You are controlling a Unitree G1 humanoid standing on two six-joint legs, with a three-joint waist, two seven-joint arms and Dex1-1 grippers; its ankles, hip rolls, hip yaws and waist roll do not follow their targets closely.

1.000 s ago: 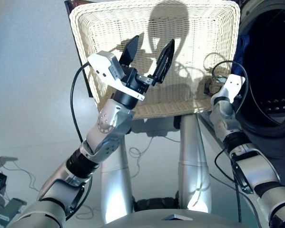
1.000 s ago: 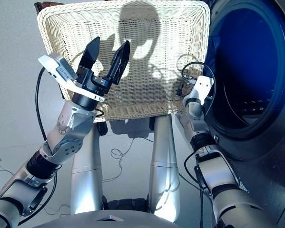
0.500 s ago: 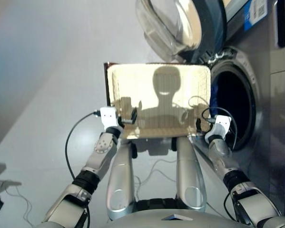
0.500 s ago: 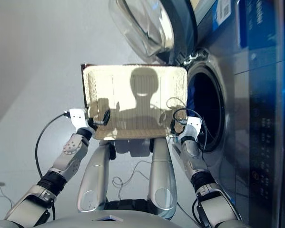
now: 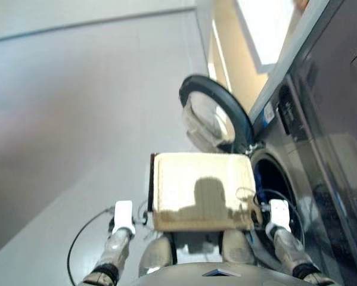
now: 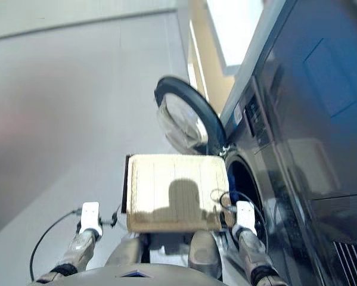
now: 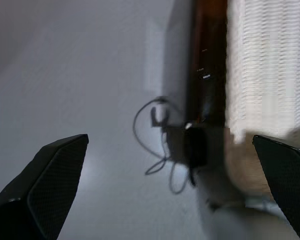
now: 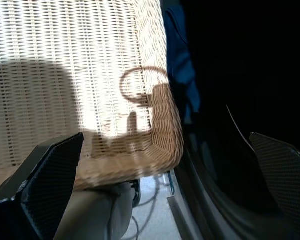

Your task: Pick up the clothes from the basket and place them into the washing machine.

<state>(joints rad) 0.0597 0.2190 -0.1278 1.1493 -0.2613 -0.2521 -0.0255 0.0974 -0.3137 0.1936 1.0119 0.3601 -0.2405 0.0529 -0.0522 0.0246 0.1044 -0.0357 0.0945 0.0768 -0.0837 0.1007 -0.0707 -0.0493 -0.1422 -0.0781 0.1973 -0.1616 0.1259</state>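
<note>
The rectangular cream-white woven wicker basket (image 5: 202, 190) sits beside the dark grey front-loading washing machine (image 6: 267, 155) — its glass door (image 5: 217, 119) swung open. Something blue (image 8: 180, 75) shows inside the drum. Left tool (image 7: 170, 200) and right tool (image 8: 160, 195) both gape wide — holding nothing.

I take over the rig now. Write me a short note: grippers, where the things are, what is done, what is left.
Left gripper: open, empty, beside the basket's dark edge.
Right gripper: open, empty, between the basket's corner and the washing machine.
Basket: no clothes show in it.
Washing machine: door open; blue cloth shows at the drum mouth, the rest inside is too dark to tell.
Done: the basket looks emptied.
Left: probably nothing to load; check the drum, maybe close the door.
</note>
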